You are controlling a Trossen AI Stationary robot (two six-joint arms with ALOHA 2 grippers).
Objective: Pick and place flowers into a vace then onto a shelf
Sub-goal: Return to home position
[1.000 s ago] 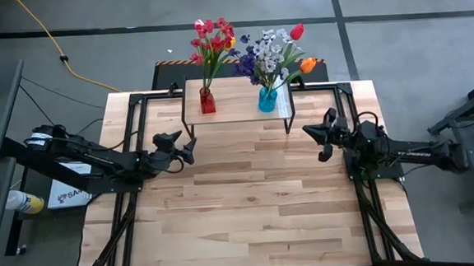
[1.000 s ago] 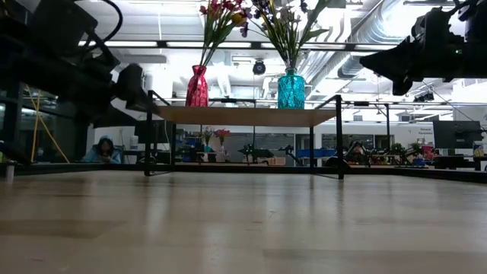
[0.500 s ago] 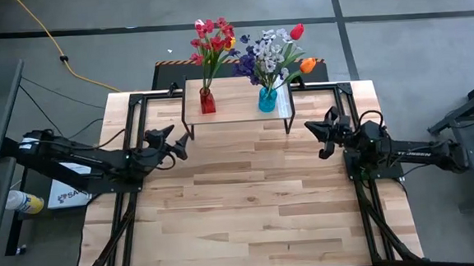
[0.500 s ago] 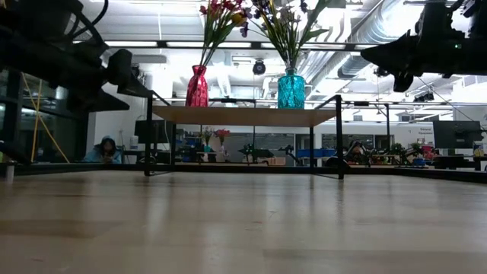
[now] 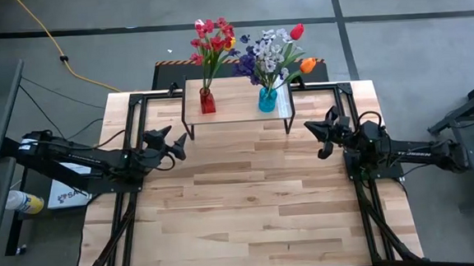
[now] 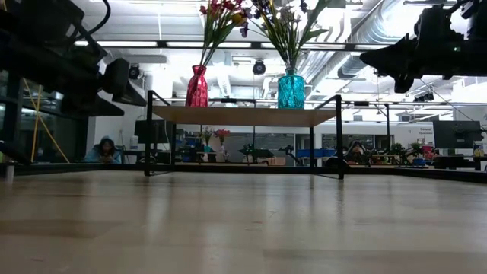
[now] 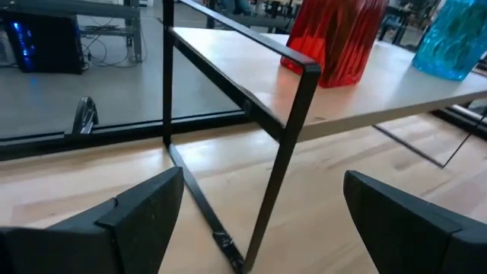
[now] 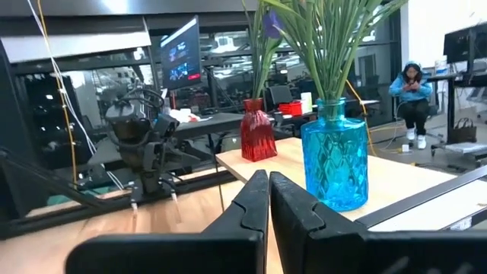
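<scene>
the left fingers (image 7: 129, 217) stand wide apart and hold nothing, near the desk's (image 5: 250, 206) left edge, close to the shelf's (image 5: 235, 100) left legs. the right fingers (image 8: 255, 205) are pressed together, empty, near the right edge. the shelf stands at the middle of the far edge, bearing a red vase (image 5: 208, 101) and a blue vase (image 5: 267, 100), with flowers (image 5: 212, 37) upright in both.

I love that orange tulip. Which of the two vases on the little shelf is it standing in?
The blue vase, at the end of the shelf nearer the right arm. The orange tulip leans out of it; the red vase holds mainly red blooms.
</scene>
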